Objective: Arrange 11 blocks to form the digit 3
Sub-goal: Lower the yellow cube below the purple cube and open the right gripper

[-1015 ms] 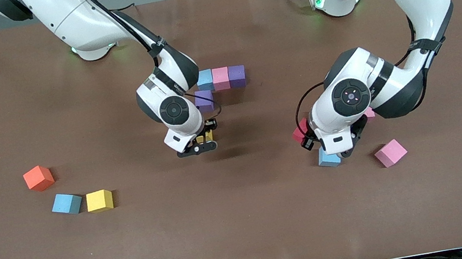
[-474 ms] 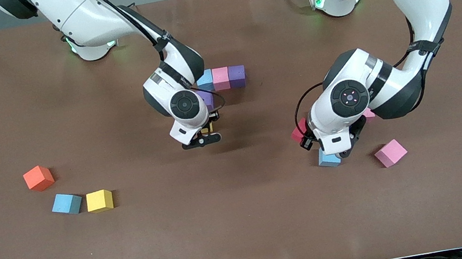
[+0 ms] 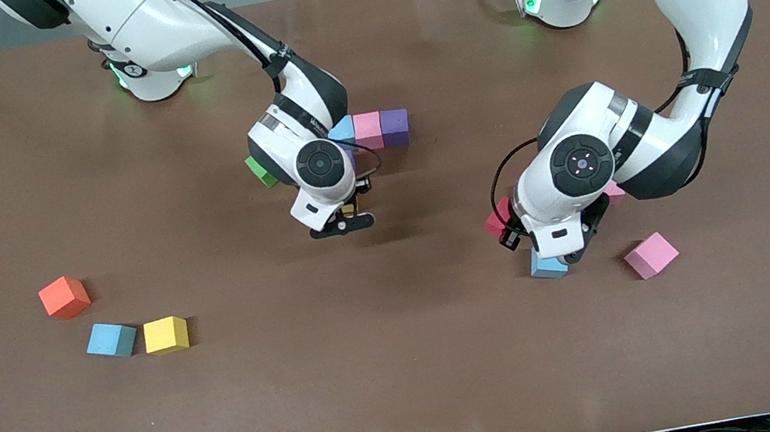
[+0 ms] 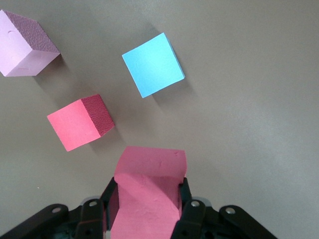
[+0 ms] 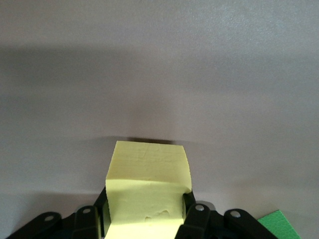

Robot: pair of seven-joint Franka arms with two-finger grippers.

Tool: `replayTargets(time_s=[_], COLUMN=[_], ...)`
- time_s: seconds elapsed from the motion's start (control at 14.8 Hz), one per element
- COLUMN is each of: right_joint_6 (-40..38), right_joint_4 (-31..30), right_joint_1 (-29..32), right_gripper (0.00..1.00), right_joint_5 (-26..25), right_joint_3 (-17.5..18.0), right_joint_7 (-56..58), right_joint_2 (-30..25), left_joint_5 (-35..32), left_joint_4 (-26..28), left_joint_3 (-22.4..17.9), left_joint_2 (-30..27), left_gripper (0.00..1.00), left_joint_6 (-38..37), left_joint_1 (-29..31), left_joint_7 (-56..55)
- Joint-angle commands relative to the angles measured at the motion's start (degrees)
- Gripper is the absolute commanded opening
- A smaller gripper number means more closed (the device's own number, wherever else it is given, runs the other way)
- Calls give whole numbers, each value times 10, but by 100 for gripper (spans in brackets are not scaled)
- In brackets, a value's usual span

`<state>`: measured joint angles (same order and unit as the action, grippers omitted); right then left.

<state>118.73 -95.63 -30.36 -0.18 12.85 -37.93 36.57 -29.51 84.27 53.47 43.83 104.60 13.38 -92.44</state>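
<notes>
Blocks look light & squishy foam, best pinched on two flat sides: right gripper squeezes a yellow block over mid worktop by the started row, left gripper squeezes a pink block above loose blocks.

Purple block mostly hidden under right arm, green cube half hidden

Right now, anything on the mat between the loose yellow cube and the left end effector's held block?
Nothing. In the front view the brown mat lies bare between the matte yellow cube and the pink cube in the left end effector.
</notes>
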Motion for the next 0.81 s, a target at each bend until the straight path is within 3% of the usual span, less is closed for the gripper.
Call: replayTargets(time_s=[0.0, 0.74], right_joint_6=[-1, -1], right_joint_4=[-10, -15], right_joint_1=[-6, -8], right_gripper=[27, 27], right_joint_5=[15, 30], right_joint_3=[-5, -1], right_joint_7=[-14, -32], right_joint_2=[-3, -4], left_joint_5=[9, 9], left_joint_4=[-3, -2], left_joint_3=[0, 0], left_joint_2=[-1, 3], left_gripper=[44, 44], left_joint_6=[-9, -10], left_joint_1=[-2, -2], left_joint_7=[9, 9])
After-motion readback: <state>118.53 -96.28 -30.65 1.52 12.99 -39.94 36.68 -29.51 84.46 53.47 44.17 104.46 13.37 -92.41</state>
